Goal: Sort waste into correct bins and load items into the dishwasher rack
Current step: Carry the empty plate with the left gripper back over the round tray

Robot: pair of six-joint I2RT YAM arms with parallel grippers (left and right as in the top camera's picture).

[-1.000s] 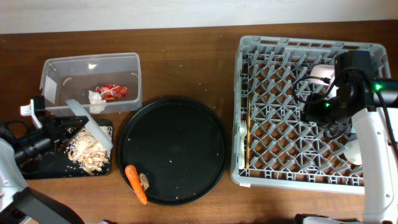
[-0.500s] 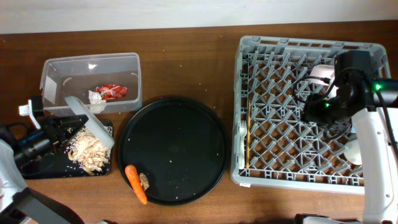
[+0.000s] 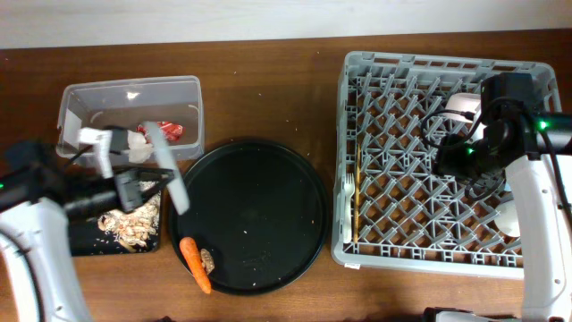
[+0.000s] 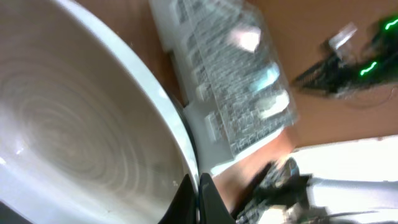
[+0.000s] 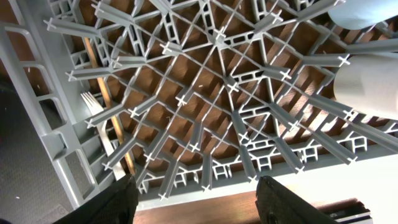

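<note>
Left fingers point(image 4: 210, 202) on tilted, edge-up white plate point(image 3: 168, 170)

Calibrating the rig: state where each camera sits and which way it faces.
Overhead: above the table, facing down; left arm and right arm show.
Left wrist: on the left arm, looking along the left tool pinching the white plate.
Right wrist: over the dishwasher rack, facing down; open right tool at bottom.
Shared: overhead and right wrist both show the rack.

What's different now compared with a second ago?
The left fingers carried the tilted white plate rightward, from over the shallow black tray toward the round black tray. Food scraps, carrot and the right fingers over the rack stayed put.
</note>
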